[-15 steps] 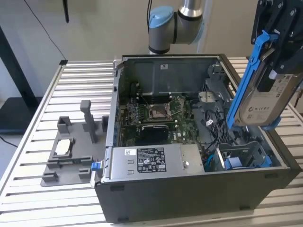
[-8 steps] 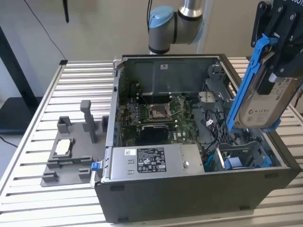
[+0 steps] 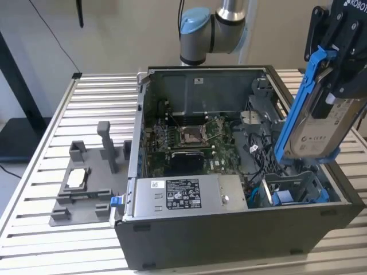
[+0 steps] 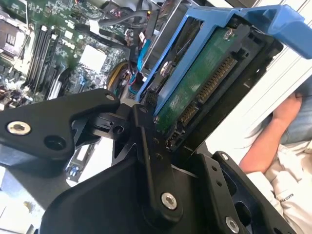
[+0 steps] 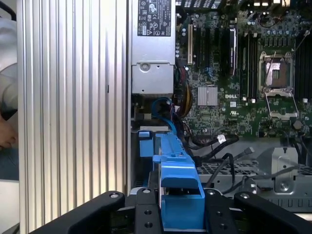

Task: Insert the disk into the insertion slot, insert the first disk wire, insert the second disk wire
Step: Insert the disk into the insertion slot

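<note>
One disk (image 3: 318, 123) pinched in the gripper (image 3: 342, 80).
Below it sits the slot (image 3: 295, 182); I'd lower square, edges aligned.

you have small print on the white label of the disk (image 3: 317, 136), dense print on the dark label of the power supply box (image 3: 182, 193), white lettering on the motherboard (image 5: 225, 97); none is readable.

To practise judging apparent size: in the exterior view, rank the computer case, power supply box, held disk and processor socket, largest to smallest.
Largest: computer case.
Next, unranked: disk and power supply box look alike, and the raised disk may be nearer the camera.
Smallest: processor socket.
</note>
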You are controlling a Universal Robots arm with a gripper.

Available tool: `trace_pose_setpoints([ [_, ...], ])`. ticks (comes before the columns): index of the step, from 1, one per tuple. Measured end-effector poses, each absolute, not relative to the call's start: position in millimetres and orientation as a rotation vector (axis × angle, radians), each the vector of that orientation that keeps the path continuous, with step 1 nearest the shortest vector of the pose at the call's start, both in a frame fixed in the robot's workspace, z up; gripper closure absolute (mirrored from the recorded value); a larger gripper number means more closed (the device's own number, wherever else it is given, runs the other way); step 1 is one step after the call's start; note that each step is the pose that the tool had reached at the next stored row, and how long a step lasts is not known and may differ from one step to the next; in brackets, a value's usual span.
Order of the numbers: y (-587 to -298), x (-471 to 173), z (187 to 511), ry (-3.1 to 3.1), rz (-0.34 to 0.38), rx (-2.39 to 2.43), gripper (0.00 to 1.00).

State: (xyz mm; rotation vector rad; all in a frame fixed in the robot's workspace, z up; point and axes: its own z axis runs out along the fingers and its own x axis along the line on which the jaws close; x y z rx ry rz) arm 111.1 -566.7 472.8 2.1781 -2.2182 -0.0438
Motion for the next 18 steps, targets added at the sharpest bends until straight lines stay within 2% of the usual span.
trace_pose_setpoints([
  [18, -572.6, 112.5, 456.6, -2.218, -0.044, 2.178, 0.67],
])
